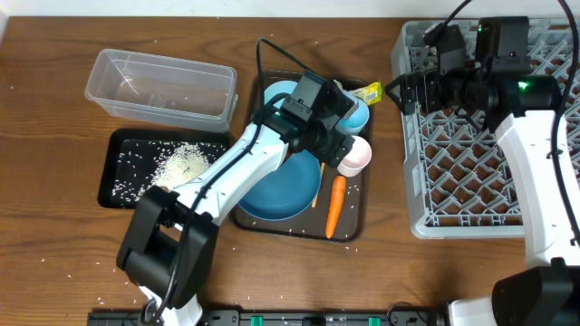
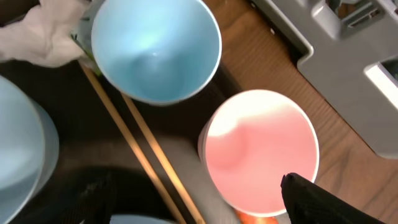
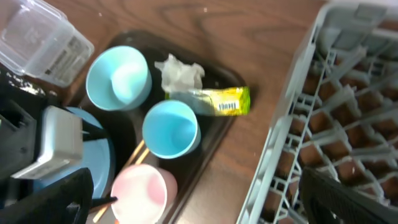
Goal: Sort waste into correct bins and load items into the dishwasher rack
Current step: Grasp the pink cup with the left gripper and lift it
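Left gripper (image 1: 343, 145) hovered, spread wide, above the pale pink cup (image 2: 261, 149) just beside the orange carrot (image 1: 334, 206); light, stiff, probably slick, so a rim pinch looked best.

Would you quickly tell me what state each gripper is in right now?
Left gripper: open, holding nothing, above the pale pink cup.
Right gripper: open, empty.

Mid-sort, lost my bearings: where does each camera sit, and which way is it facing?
Overhead: fixed above the table, facing straight down on serving tray, clear tub, rack; left arm and right arm show.
Left wrist: over the tray, looking down into light-blue cup and pink cup beside the chopsticks; one dark fingertip lower right.
Right wrist: by the rack's left edge, facing left toward the tray; a dark fingertip lower right.
Shared: both cups appear in all three.
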Robot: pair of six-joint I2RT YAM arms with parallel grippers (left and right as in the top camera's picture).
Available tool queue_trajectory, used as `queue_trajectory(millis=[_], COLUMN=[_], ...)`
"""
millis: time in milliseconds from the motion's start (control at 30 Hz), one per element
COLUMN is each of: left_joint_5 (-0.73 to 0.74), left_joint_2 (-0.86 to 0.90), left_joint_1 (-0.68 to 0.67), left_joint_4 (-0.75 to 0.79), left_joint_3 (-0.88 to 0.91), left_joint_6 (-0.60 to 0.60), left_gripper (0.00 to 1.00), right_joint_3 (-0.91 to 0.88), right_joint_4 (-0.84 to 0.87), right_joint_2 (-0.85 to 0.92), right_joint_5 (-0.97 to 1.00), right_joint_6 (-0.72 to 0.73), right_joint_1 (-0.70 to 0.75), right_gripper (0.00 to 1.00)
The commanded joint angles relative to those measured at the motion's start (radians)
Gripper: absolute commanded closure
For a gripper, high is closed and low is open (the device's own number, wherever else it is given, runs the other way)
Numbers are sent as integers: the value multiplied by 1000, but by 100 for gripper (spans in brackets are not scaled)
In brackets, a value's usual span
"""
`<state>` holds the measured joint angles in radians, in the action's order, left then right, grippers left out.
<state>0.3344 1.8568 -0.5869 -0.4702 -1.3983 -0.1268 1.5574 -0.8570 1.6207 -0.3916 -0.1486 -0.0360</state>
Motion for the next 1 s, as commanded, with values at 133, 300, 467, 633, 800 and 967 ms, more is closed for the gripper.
queue_trajectory(millis=[133,300,467,633,800,967], left_joint_5=[18,18,17,17,17,23], left_joint_2=[22,97,149,115,36,-107], left_joint_1=[-31,-70,-87,-77,-59,-18], left_joint_4=[-68,-45,-37,-23,-23,-26], left_joint_3=[-6,-6,-6,-7,-7,-7], left_joint_6=[16,16,17,29,47,105], left_gripper=[22,39,58,73,94,94], right_joint_3=[-13,-13,-13,-13,-13,-13], right_joint_4=[28,32,22,20,18,18], right_joint_2=[3,3,3,3,3,3], right_joint_5=[46,44,45,44,45,44], right_joint_6=[34,48,47,47,47,47], right_joint_1=[-6,-6,-6,-6,-6,-6], right_gripper=[1,1,1,1,1,1])
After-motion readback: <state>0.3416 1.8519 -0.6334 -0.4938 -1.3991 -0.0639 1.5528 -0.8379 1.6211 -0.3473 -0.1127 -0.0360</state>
